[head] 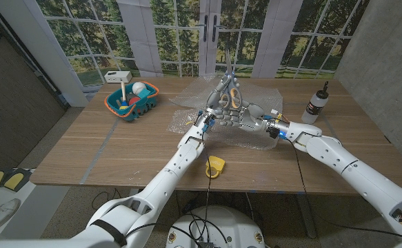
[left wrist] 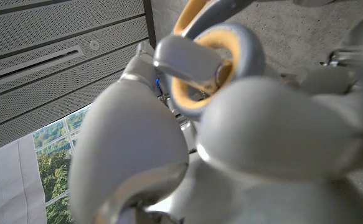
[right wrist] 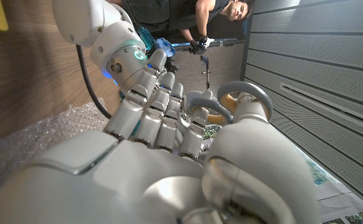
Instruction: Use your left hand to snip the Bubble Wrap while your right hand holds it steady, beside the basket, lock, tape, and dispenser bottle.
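Scissors [head: 229,89] with grey, yellow-lined handles stand upright above the table, blades pointing up. My left hand [head: 216,108] holds them, with a finger through a handle loop [left wrist: 200,62]. My right hand [head: 251,117] presses in from the other side, its fingers [right wrist: 162,112] stretched against the left hand and its thumb through a loop of the scissors' handles [right wrist: 234,102]. Whether the right hand grips the scissors is unclear. The clear Bubble Wrap [head: 266,96] lies spread on the table under and behind both hands, and its edge [right wrist: 38,130] shows below the right hand.
A teal basket [head: 115,108] with an orange rim holds small items at the back left, a white box [head: 118,74] behind it. A dispenser bottle [head: 316,103] stands at the right. A yellow object [head: 215,167] lies near the front edge. A person [right wrist: 221,12] is off to the side.
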Motion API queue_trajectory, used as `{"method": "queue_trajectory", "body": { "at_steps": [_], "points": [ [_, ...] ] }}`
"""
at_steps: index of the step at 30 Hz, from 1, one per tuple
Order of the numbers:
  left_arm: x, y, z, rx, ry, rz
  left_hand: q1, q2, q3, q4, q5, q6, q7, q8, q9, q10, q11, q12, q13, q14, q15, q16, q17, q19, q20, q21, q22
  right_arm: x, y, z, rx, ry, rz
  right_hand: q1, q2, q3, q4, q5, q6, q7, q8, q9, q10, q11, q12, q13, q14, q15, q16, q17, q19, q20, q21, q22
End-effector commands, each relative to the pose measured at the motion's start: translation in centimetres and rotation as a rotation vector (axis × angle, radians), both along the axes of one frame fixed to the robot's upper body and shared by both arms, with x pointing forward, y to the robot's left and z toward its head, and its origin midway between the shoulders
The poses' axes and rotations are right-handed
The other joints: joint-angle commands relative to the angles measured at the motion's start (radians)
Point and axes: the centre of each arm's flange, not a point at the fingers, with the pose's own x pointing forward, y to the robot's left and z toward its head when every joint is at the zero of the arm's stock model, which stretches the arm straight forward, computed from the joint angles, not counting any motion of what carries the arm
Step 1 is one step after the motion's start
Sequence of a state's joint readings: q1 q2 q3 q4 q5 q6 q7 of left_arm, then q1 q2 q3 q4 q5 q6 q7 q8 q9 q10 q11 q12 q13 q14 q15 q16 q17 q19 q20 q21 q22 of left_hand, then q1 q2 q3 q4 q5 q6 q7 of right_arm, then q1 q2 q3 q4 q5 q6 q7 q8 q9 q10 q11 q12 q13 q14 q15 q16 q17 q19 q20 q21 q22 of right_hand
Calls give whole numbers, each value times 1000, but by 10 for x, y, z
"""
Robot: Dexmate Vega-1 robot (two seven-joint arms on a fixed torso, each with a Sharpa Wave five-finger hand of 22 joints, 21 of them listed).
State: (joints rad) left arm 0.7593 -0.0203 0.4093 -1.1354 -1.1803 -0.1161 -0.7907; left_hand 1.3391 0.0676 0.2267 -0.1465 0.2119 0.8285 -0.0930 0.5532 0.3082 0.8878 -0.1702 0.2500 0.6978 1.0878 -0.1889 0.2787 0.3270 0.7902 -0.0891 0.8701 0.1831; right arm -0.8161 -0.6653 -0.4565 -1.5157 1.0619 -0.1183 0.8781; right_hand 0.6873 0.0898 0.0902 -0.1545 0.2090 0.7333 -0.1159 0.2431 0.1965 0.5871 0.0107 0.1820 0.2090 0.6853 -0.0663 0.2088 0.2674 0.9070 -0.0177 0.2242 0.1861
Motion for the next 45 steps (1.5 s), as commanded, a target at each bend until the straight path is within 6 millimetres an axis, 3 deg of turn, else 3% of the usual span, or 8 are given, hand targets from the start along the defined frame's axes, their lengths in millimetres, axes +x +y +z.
{"method": "queue_trajectory", "body": {
  "at_steps": [1,8,22,32,45],
  "points": [
    [3,-2,-5,-7,20,5,56,52,3,5,3,20,-24,8,16,5,-11,-1,8,-2,-52,6,5,-6,-72,9,2,1,0,0,24,9,45,13,-3,-1,-4,-2,25,7,9,4,-2,-1,6,-1,-7,-12,7,4,-6,-2,-1,3],
    [4,-2,-7,-6,23,5,56,52,2,5,2,20,-22,10,17,7,-12,0,12,-2,-52,7,6,-8,-73,13,2,3,-2,1,48,9,62,25,-8,0,-8,-3,27,9,8,7,-7,-6,6,-2,-13,-10,7,4,-13,1,-4,3],
    [6,4,-10,-18,32,19,55,53,1,6,-1,17,-25,11,19,8,-14,-2,19,-2,-52,8,9,-12,-74,20,3,0,-10,6,83,-27,82,51,-11,3,-8,-7,85,26,33,24,-2,-13,13,-3,-23,-14,12,4,-25,2,-7,3],
    [6,5,-11,-13,37,32,54,53,0,6,-2,19,-26,13,19,11,-15,-5,20,-1,-52,8,10,-14,-74,25,3,0,-14,7,49,-42,73,78,-16,6,-11,-10,34,38,12,33,-1,-14,15,-4,-35,-9,14,4,-33,8,-8,4],
    [2,11,-14,9,15,81,55,53,0,5,-4,21,-25,14,17,15,-13,-6,22,2,-52,10,11,-14,-74,33,2,-2,-18,17,-67,-123,10,183,-14,35,-22,-19,19,47,7,48,104,-10,48,-4,-11,-7,35,3,-50,12,-9,5]
  ]
}}
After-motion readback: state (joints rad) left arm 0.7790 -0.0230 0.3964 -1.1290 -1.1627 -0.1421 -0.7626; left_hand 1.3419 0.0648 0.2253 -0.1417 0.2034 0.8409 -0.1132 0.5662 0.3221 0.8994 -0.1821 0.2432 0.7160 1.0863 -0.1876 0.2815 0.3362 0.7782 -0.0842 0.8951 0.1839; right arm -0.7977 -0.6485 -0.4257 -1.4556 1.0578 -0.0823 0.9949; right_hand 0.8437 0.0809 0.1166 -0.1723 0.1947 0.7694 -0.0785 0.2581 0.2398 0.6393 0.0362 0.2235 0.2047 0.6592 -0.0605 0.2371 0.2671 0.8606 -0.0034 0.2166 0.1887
